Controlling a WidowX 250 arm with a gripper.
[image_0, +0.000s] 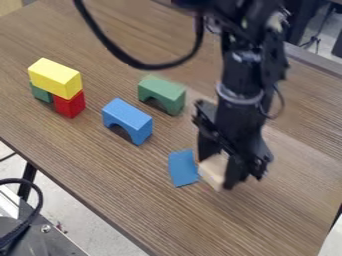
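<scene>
Over the wood-grain tabletop (127, 197), the black gripper (215, 171) is lowered, its fingers closed about a pale block (212, 173). The yellow block (55, 77) is set toward the tabletop's near left edge, carried by two smaller ones. The blue arch (127, 120) is stood between that stack and the gripper, with the green arch (161, 94) placed just beyond it. A flat blue piece (182, 168) is laid just beside the pale block. Beneath the yellow block, the red block (69, 104) and a dark green block (41, 93) are seen.
</scene>
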